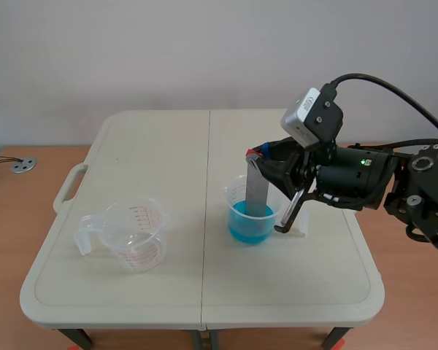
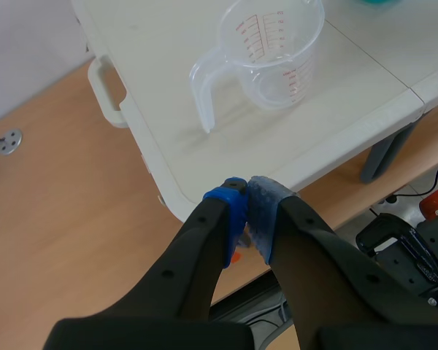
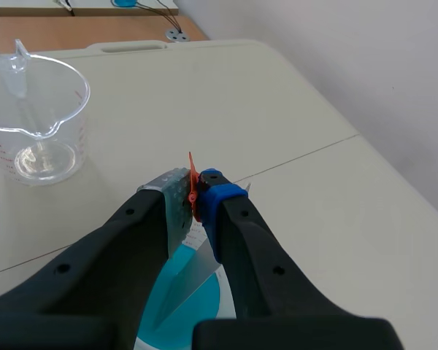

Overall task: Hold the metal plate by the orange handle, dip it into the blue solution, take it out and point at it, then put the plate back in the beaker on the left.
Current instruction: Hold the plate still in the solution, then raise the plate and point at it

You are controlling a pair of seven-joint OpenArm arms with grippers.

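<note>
Standing nearly upright in the clear plastic beaker of blue solution (image 1: 250, 221), the thin grey metal plate (image 1: 258, 191) has its lower end in the liquid. The right gripper (image 1: 257, 154) pinches its small orange handle (image 3: 193, 182) from the side, its arm covering the beaker's right side. The empty clear measuring beaker with red marks (image 1: 135, 233) stands well apart on the white folding table (image 1: 168, 146). The left gripper (image 2: 247, 200), pads pressed together on nothing, hangs beyond the table's corner.

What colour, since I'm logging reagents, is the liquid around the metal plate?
Bright blue, leaning turquoise. The liquid shows best in the scene view.
</note>
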